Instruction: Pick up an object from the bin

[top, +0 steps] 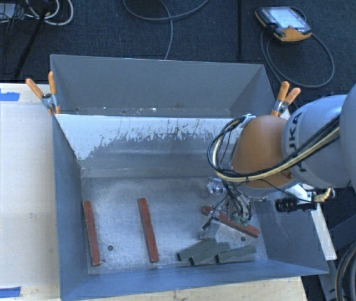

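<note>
My gripper [227, 217] hangs low over the bin's right front part, below the arm's orange cover. Directly under it lies a reddish-brown stick [246, 228], slanting from the upper left down to the lower right; part of its middle is hidden behind the gripper. I cannot make out whether the gripper touches the stick. Just in front of it lie flat dark grey pieces [210, 251], close together by the front wall.
Two more reddish-brown sticks lie on the floor to the left: one in the middle [147, 229], one near the left wall [91, 232]. The arm reaches in over the right rim, with cables looped round its cover.
</note>
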`<state>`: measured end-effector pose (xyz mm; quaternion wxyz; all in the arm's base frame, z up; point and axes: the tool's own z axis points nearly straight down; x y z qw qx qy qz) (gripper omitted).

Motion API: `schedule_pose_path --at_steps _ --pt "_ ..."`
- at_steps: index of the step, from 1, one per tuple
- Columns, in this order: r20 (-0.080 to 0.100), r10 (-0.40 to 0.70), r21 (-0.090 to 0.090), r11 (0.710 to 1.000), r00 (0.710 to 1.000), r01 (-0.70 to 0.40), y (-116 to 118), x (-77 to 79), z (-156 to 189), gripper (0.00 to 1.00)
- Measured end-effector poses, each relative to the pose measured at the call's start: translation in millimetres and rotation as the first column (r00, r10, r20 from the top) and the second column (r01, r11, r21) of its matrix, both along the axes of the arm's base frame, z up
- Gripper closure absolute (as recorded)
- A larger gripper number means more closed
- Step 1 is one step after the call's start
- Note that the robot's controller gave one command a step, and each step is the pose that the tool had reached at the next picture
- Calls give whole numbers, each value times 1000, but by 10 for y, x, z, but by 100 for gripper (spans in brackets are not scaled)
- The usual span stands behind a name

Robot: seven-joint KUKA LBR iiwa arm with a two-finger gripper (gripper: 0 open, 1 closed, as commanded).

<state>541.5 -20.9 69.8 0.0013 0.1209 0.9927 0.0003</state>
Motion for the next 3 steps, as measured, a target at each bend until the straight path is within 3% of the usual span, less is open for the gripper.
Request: schedule_pose_path --at_steps 1,2,3 --pt "0 0 0 1000 1000 0 -1 0 1 0" --pt "-5 -16 2 1000 1000 16 -339 389 26 0" --pt "3 39 -2 999 999 -39 -557 346 27 0"
